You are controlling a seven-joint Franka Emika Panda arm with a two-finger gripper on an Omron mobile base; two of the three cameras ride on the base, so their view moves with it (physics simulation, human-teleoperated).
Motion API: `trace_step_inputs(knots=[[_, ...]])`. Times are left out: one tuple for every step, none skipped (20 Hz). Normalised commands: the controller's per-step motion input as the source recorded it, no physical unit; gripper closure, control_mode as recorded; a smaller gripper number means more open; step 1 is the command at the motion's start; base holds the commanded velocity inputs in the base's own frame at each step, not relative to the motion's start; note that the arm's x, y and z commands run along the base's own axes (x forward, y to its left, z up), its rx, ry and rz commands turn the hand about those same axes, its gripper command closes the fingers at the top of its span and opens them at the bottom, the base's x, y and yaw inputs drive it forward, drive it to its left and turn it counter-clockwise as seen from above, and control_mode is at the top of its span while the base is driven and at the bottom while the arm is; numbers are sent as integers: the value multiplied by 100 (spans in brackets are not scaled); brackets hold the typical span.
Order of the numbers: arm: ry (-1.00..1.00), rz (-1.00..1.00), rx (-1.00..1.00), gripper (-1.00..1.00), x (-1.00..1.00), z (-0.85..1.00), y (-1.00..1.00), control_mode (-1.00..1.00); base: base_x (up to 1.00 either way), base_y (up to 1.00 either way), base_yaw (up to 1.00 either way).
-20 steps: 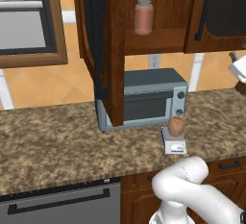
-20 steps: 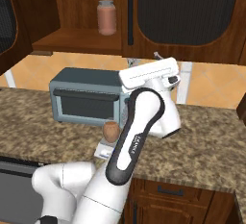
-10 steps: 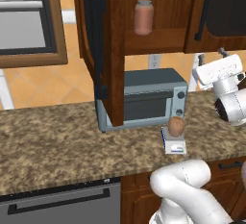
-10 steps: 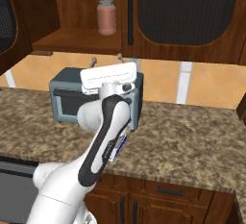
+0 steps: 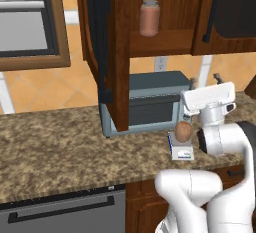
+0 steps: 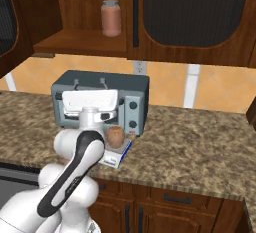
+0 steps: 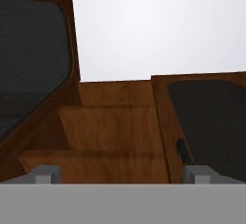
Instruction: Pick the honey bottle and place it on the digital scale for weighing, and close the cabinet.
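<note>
Honey bottle (image 5: 183,131) sits on digital scale (image 5: 182,150), on tabletop (image 5: 55,149) just in front of toaster oven (image 5: 150,102). Claw (image 7: 123,174) spread wide, holds nothing, facing the cabinet (image 6: 165,19). Cabinet left door (image 5: 102,47) open; pink jar (image 5: 149,18) on its shelf.

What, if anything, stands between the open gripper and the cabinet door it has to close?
Nothing visible does. In the hand view the gripper points up at the cabinet, its jaws apart and empty, with the open door at left. The honey bottle already sits on the digital scale.
</note>
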Motion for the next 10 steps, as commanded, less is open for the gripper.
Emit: trace_step_inputs(knots=[[0, 0, 4, -100, -100, 0, 0, -100, 0, 0, 0], [-3, 0, 0, -100, -100, 0, 0, -100, 0, 0, 0], [-9, 1, 0, -100, -100, 7, 0, -100, 0, 0, 0], [-14, 3, 0, -100, -100, 32, 9, -100, 0, 0, 0], [-18, 1, -1, -100, -100, 45, 8, -100, 0, 0, 0], [-17, 1, -8, -100, -100, 54, 9, -100, 0, 0, 0], [-12, 0, -11, -100, -100, 56, 16, -100, 0, 0, 0], [-13, 0, -13, -100, -100, 51, 19, -100, 0, 0, 0], [-9, 0, -17, -100, -100, 37, 38, -100, 0, 0, 0], [-5, 0, -21, -100, -100, 30, 56, -100, 0, 0, 0]])
